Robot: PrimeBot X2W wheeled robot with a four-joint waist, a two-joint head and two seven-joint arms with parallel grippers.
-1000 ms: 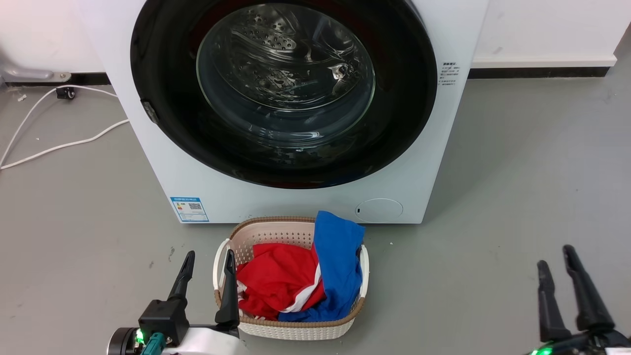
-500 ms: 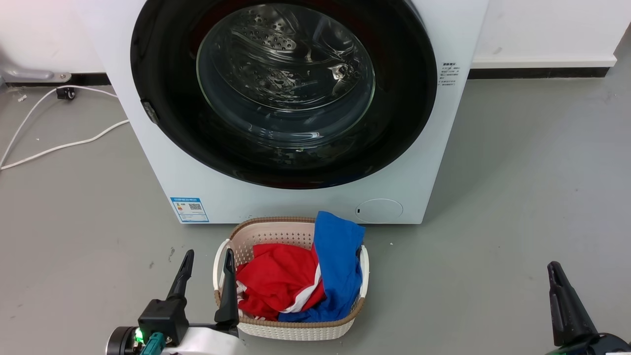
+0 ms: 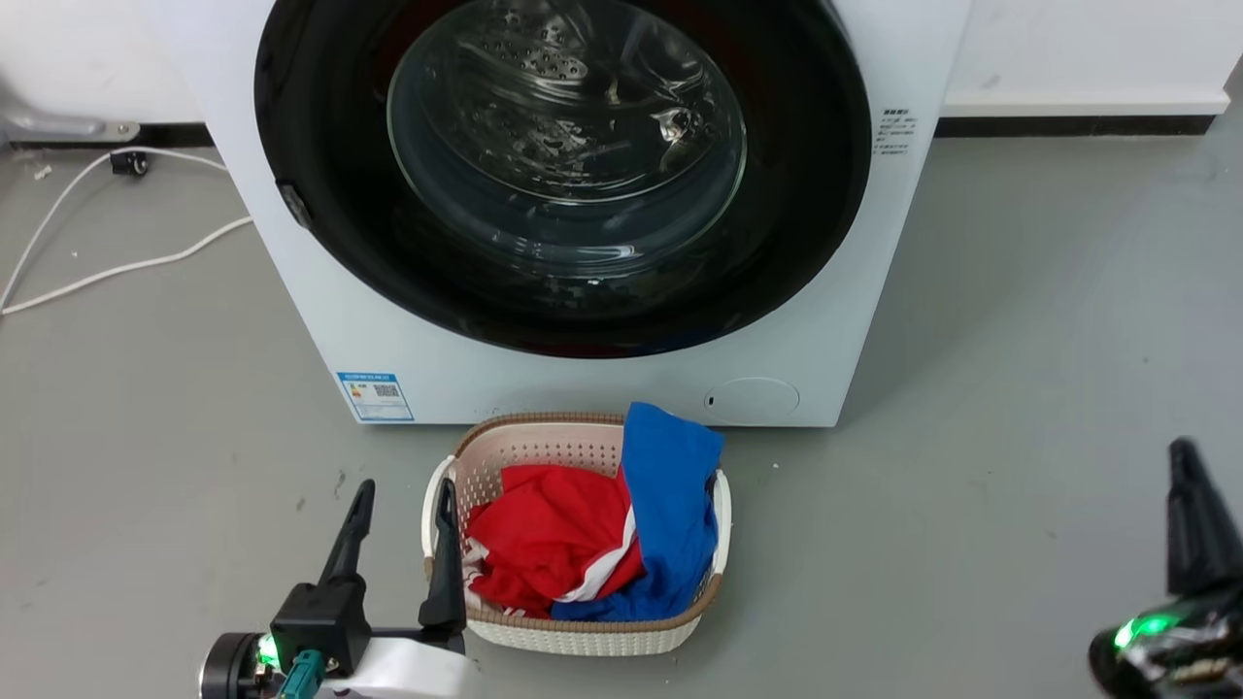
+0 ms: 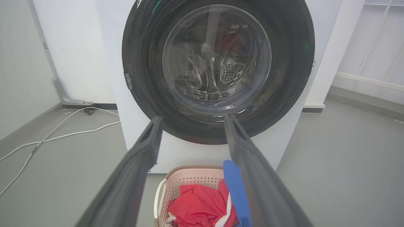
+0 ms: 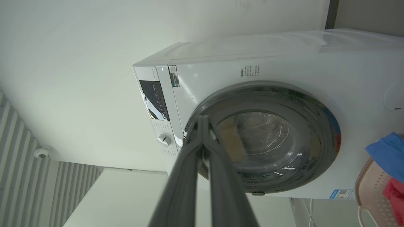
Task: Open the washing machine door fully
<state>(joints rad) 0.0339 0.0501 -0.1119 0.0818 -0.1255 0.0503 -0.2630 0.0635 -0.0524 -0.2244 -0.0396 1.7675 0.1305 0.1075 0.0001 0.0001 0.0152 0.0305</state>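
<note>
At twelve o'clock the washing machine door [image 3: 563, 165] is sitting shut; at seven the left gripper [image 3: 405, 483] is hovering spread, empty; at four the right gripper [image 3: 1181, 454] is pinching closed, empty.

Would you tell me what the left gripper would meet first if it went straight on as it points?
Probably the lower black rim of the washing machine door, straight ahead of the open left gripper; the laundry basket lies below that line. Depth is unclear.

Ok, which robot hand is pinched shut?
The right gripper: its two fingers meet at the tips; the left gripper has its fingers spread apart.
</note>
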